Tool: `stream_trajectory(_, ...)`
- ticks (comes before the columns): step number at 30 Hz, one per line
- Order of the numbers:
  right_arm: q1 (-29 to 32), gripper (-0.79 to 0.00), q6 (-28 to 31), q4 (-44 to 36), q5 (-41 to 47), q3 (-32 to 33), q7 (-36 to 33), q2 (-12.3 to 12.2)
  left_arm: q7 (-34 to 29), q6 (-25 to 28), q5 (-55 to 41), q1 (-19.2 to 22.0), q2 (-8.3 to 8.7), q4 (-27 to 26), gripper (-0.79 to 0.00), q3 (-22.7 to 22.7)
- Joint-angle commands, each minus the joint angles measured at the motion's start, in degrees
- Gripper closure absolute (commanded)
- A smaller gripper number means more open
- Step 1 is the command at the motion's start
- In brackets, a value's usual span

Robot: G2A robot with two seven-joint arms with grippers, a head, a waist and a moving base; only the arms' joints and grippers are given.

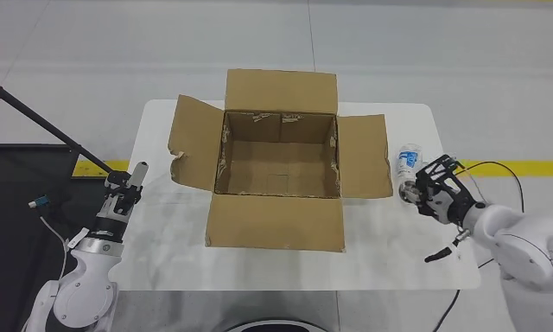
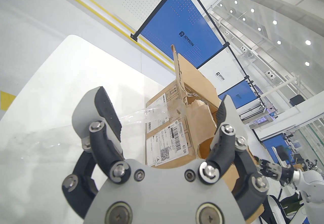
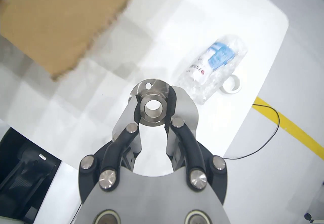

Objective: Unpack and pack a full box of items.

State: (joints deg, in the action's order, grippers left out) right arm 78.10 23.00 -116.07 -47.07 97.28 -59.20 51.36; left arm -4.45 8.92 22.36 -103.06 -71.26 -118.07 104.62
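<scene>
Two fingers of the right gripper (image 3: 154, 94) are closed on a small silver flanged metal bushing (image 3: 152, 114) over the white surface (image 3: 202, 7), near a crinkled clear plastic bottle (image 3: 215, 62) and a small white ring (image 3: 233, 84). With the open brown cardboard box (image 1: 275, 221) seen bare inside, packing is judged only just begun; the bushing must next be carried over and released into the box. Printed labels (image 2: 167, 144) on the box's wall, beyond the spread, empty left gripper (image 2: 164, 98), are given by the left wrist view, its bare floor by the top view.
</scene>
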Motion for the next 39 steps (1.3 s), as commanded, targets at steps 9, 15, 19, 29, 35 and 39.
stream_trajectory(9, -4.52, 0.0, -0.1, -9.82, 9.41, -1.14, 2.11, -0.17, 0.0, 0.0, 0.0, 0.0, 0.0, 0.0, -0.785, 0.0)
stream_trajectory(15, -13.92, 0.0, -2.58, -8.71, 9.86, -11.23, 1.68, 0.2, 0.0, 0.0, 0.0, 0.0, 0.0, 0.0, -0.785, 0.0)
stream_trajectory(19, -21.96, 0.0, -5.66, -5.26, 7.61, -21.12, 2.23, 1.21, 0.0, 0.0, 0.0, 0.0, 0.0, 0.0, -0.785, 0.0)
stream_trajectory(29, -42.87, 0.0, -13.9, 11.1, 2.61, -48.72, 3.79, 7.56, 0.0, 0.0, 0.0, 0.0, 0.0, 0.0, -0.785, 0.0)
stream_trajectory(35, -51.46, 0.0, -18.88, 21.87, 0.16, -61.87, 5.58, 13.23, 0.0, 0.0, 0.0, 0.0, 0.0, 0.0, -0.785, 0.0)
stream_trajectory(39, -55.68, 0.0, -21.23, 29.07, -0.16, -68.32, 5.9, 17.34, 0.0, 0.0, 0.0, 0.0, 0.0, 0.0, -0.785, 0.0)
